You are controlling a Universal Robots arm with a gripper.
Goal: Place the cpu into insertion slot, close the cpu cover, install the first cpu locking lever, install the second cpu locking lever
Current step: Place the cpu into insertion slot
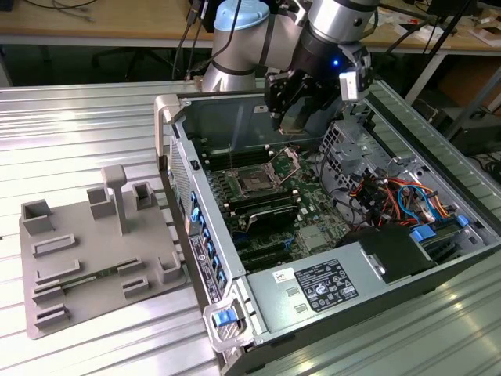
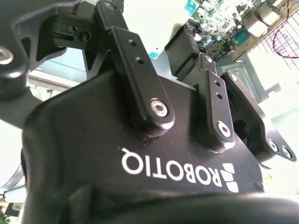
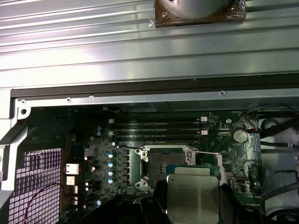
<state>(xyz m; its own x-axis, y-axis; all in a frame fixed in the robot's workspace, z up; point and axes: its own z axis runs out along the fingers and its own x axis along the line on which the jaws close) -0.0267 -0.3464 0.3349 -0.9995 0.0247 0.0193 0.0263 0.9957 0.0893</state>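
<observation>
Fingers (image 3: 158,203) clamped on cpu (image 3: 193,196), above open insertion slot (image 3: 161,164), cpu cover (image 1: 286,163) raised

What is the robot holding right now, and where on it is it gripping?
The gripper holds the cpu, a flat silver square chip. It appears pinched by two opposite side edges. The insertion slot lies empty.
</observation>
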